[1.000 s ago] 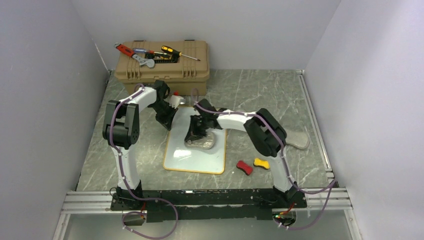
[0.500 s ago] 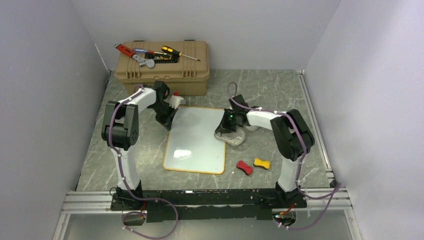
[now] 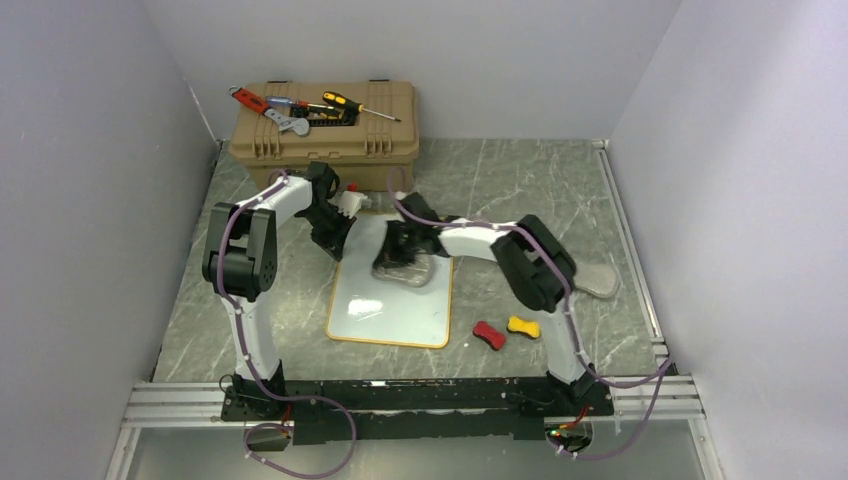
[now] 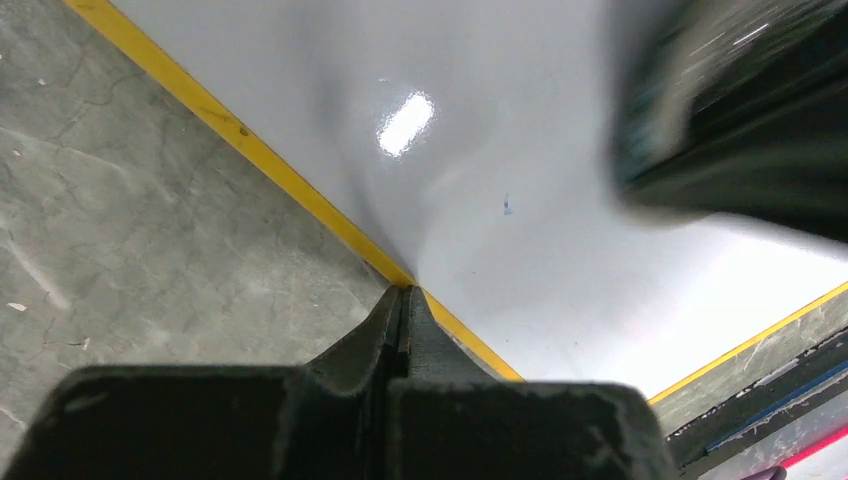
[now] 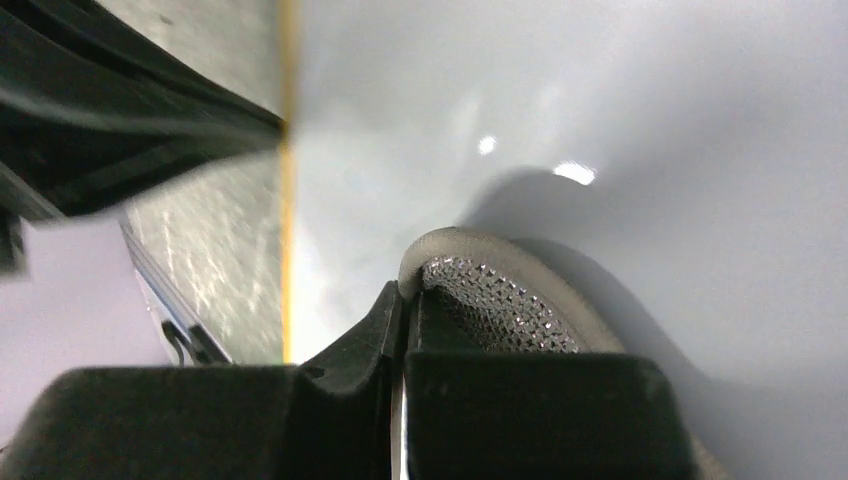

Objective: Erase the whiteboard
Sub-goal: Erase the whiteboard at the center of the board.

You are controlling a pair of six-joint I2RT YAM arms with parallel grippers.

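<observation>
Item count:
- whiteboard (image 3: 392, 305): 1
- tan toolbox (image 3: 325, 140): 1
- screwdrivers: 2, namely yellow-handled screwdriver (image 3: 345, 101) and red-handled screwdriver (image 3: 285, 102)
- grey pads: 3, namely board-side grey pad (image 3: 405, 273), grey pad under the right arm and right-side grey pad (image 3: 598, 281)
- small bone-shaped blocks: 2, namely red block (image 3: 488, 334) and yellow block (image 3: 522, 326)
- arms: 2, namely left arm (image 3: 245, 255) and right arm (image 3: 530, 262)

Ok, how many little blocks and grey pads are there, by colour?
Small red bone-shaped block: 1
Small yellow bone-shaped block: 1
Grey oval pad: 3
Total: 5
</observation>
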